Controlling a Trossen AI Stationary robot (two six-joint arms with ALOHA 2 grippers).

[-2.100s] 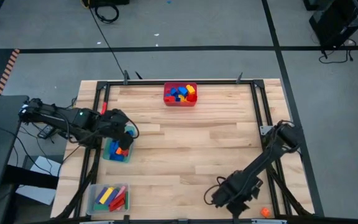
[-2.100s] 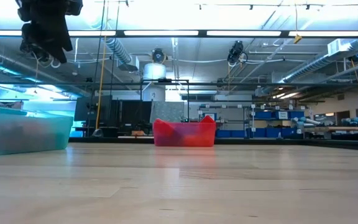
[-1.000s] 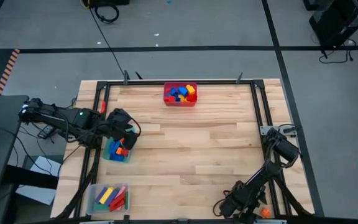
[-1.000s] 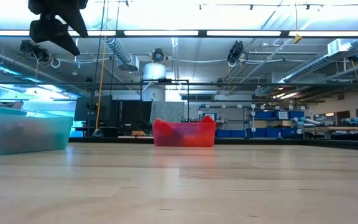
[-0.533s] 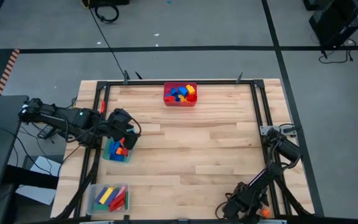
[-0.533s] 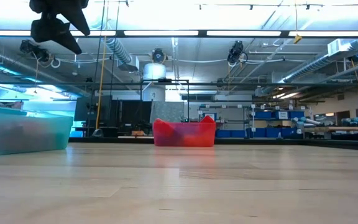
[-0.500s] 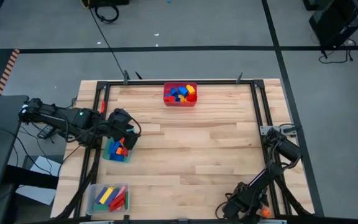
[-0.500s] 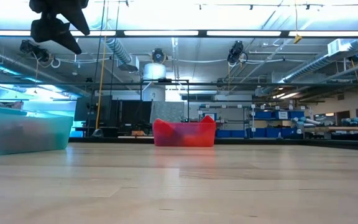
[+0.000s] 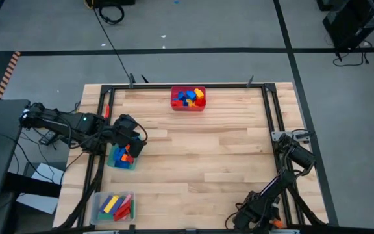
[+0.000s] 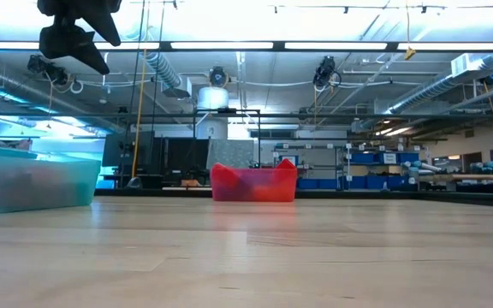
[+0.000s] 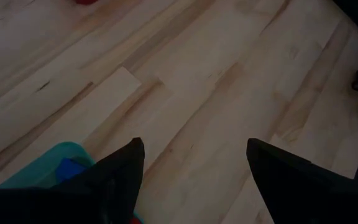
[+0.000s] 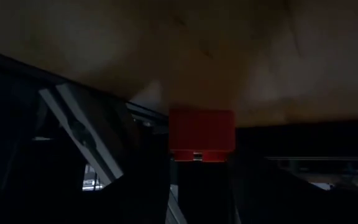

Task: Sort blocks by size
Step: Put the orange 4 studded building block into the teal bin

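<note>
Blocks lie in three bins: a red bin (image 9: 188, 99) at the far middle, a teal bin (image 9: 121, 156) at the left edge, and a clear bin (image 9: 113, 207) with long bars at the near left. My left gripper (image 9: 130, 139) hangs open and empty above the teal bin (image 11: 61, 163); it shows high up in the low view (image 10: 74, 34). My right gripper (image 9: 249, 218) is low at the table's near right edge. Its wrist view is dark and shows a red-orange block (image 12: 202, 132) straight ahead. I cannot tell whether it touches that block.
A dark metal frame (image 9: 269, 110) runs around the wooden table. A small orange block (image 9: 278, 223) lies by the frame at the near right corner. The middle of the table (image 9: 206, 149) is bare wood. The low view shows the red bin (image 10: 253, 182) and the teal bin (image 10: 32, 180).
My right arm has folded down and drawn its gripper toward the table's near edge, at the near right corner. My left gripper has stayed above the teal bin and has tipped a little.
</note>
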